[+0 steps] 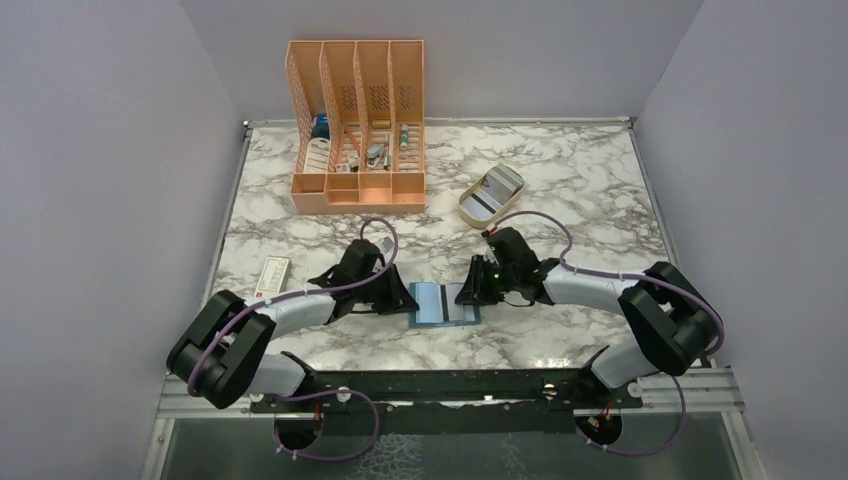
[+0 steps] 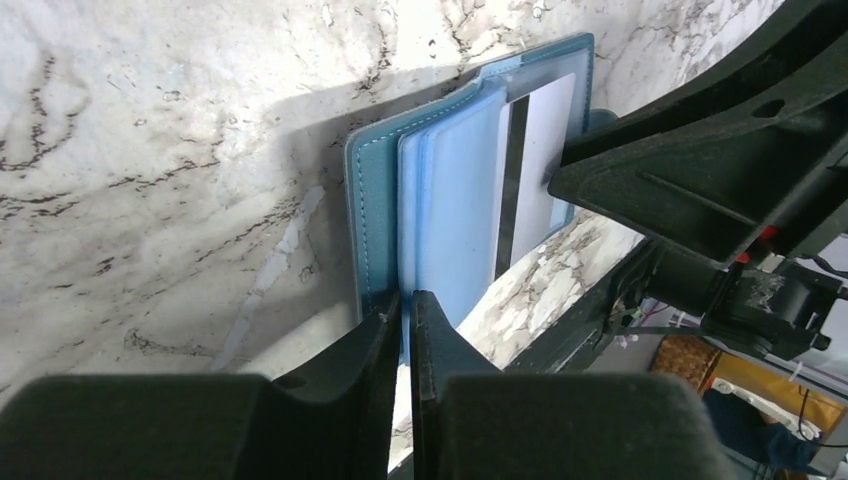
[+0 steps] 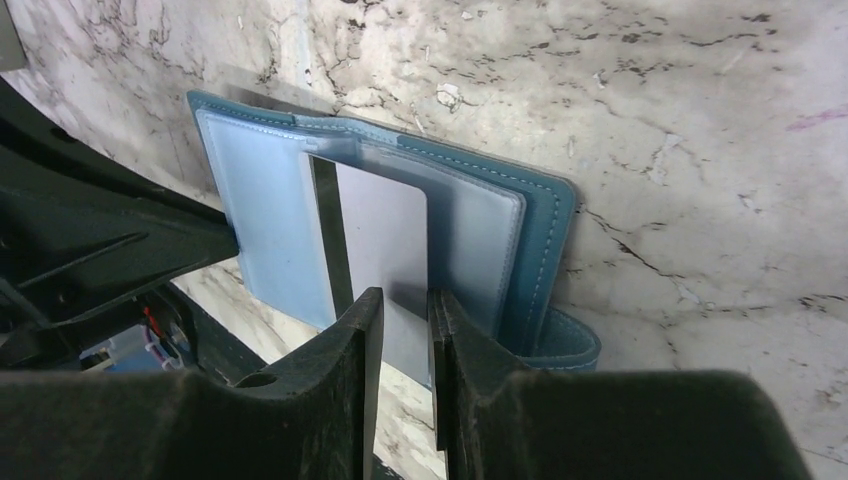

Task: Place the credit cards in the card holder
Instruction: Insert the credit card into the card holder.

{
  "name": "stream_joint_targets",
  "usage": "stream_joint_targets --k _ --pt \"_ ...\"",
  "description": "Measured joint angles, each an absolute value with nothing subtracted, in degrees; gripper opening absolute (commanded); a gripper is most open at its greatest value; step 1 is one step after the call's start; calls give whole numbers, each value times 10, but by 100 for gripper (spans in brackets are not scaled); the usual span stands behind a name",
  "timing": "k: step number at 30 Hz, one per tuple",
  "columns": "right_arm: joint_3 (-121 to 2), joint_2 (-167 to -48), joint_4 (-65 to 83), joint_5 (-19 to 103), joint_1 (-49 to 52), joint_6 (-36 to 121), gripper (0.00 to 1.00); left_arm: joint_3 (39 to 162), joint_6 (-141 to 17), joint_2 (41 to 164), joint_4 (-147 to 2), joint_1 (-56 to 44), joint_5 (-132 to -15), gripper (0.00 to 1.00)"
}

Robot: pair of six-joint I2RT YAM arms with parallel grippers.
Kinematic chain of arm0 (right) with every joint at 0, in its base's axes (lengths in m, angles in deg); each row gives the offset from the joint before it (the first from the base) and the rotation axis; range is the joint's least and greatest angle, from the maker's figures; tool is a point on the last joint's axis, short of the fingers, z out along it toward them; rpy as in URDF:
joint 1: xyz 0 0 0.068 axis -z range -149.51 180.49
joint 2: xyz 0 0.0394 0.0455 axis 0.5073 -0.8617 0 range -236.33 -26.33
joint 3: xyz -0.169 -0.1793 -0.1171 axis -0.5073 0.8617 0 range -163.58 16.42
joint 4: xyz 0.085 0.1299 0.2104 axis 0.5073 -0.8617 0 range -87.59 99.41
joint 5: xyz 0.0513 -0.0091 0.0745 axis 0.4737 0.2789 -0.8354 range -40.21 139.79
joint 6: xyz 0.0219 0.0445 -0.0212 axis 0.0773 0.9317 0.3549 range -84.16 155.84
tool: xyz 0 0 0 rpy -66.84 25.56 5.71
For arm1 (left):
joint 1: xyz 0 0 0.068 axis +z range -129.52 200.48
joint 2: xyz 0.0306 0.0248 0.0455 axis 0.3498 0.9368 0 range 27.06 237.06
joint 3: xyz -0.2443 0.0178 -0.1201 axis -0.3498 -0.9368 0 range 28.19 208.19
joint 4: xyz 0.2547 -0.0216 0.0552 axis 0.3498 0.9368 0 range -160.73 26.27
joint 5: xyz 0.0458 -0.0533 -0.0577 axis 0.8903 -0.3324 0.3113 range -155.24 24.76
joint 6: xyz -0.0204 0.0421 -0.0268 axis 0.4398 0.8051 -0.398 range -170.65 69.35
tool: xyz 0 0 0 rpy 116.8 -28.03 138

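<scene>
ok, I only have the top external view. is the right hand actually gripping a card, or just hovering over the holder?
Observer: Not gripping. In the right wrist view the right hand has its fingers still apart at the near edge of a grey card.
Operator: is the card in a slot yet?
Observer: I cannot tell whether any of it has gone in, or how deep. It is at a clear sleeve of the open card holder.
Operator: and the left hand?
Observer: In the left wrist view the left hand is pinched on the near edge of the holder, where the pale blue inner sleeve meets the teal cover. It looks to be steadying the holder.
</scene>
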State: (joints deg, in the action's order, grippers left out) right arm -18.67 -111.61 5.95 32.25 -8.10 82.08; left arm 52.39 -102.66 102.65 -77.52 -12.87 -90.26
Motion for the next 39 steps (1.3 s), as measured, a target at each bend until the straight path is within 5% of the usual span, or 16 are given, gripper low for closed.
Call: stream_joint_targets --k 19,32,39 --pt "-237 -1146 59 331 -131 826 23 509 -1021 1055 -806 -129 -903 6" --pt "-259 -1157 24 364 -150 825 33 506 -1022 1049 -807 -129 -903 12" --pt "-277 -1133 -9 385 -150 815 28 505 -1022 1049 -811 -129 -903 13"
